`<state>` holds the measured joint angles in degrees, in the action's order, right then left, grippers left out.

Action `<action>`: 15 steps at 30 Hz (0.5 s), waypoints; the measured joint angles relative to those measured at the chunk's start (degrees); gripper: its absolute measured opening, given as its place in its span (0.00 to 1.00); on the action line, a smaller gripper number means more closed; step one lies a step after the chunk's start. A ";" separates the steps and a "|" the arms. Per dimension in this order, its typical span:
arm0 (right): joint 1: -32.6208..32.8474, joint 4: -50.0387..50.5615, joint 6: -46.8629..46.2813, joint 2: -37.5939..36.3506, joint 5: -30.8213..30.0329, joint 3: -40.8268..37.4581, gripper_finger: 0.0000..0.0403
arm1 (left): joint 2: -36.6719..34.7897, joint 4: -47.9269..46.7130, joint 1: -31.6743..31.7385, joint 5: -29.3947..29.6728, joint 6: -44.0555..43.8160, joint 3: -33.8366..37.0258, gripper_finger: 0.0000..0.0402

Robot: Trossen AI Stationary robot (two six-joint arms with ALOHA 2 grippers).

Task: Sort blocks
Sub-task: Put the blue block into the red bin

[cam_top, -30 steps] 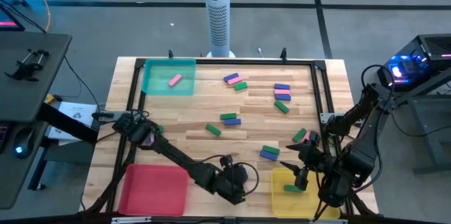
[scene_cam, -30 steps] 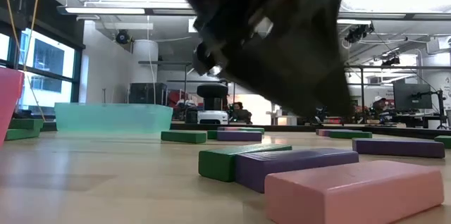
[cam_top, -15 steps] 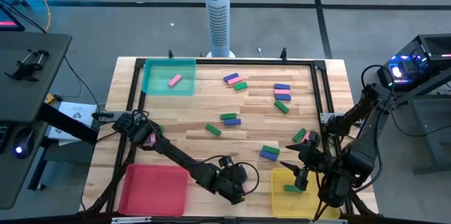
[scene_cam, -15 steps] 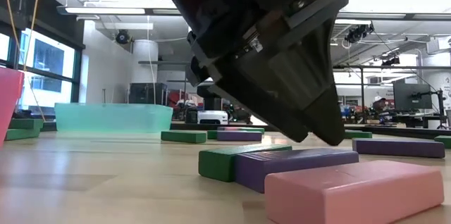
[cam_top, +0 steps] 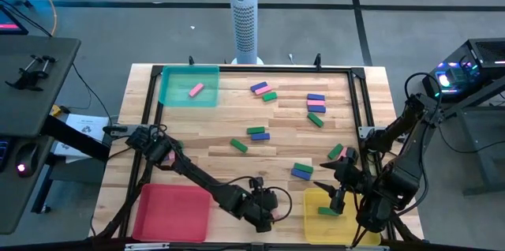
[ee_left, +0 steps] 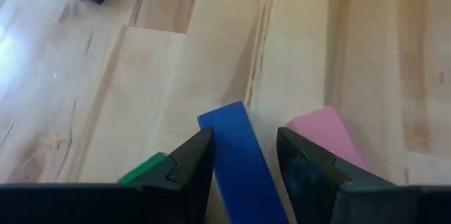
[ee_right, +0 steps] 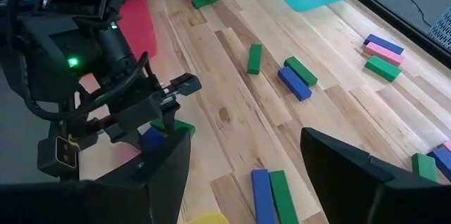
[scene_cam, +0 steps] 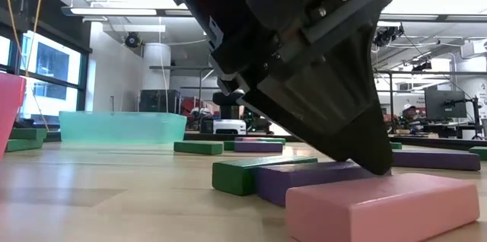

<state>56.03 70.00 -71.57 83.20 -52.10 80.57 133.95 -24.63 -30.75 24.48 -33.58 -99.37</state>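
The wooden worktop (cam_top: 237, 125) carries three square trays: a teal tray (cam_top: 189, 87) at the far left corner with one pink block (cam_top: 196, 89) lying in it, a red tray (cam_top: 172, 212) at the near left, and a yellow tray (cam_top: 331, 213) at the near right holding a green block (cam_top: 328, 211). The left arm reaches low across the near edge, and the left gripper (cam_top: 267, 210) sits down on the wood between the red and yellow trays; in the low view its dark bulk fills the upper middle and its tip comes down to a cluster of three bars. In the left wrist view the jaws stand partly open astride a blue block (ee_left: 236, 157), one finger (ee_left: 187, 171) on each side of it, not visibly squeezing it. A green block (ee_left: 144, 169) lies just beside it on one side and a pink block (ee_left: 324, 132) just beside it on the other. The right gripper (cam_top: 338, 190) hovers over the far edge of the yellow tray; its jaws are spread wide and hold nothing. The remaining blocks lie scattered over the middle and right of the worktop: a blue, pink and green group (cam_top: 263, 91) near the far edge, a blue, pink and green group (cam_top: 316, 108) to the right, a green and blue pair (cam_top: 257, 133) at centre with a lone green bar (cam_top: 238, 146) near it, and a green and blue pair (cam_top: 301, 171) closer to the yellow tray.
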 joint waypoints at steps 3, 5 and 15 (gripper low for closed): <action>0.00 -0.54 0.00 0.00 -0.01 -0.02 0.62 | 0.03 -1.01 0.06 -0.52 -0.77 0.03 0.36; 0.00 -0.63 0.00 0.00 0.07 -0.02 0.62 | 0.37 -1.17 0.06 0.02 -0.81 0.19 0.36; 0.00 -0.84 0.00 0.00 0.00 -0.02 0.62 | 0.35 -1.79 0.38 -0.83 -0.76 0.20 0.35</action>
<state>56.03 69.17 -71.57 83.20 -52.10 80.55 134.30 -26.42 -30.37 23.65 -34.34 -99.18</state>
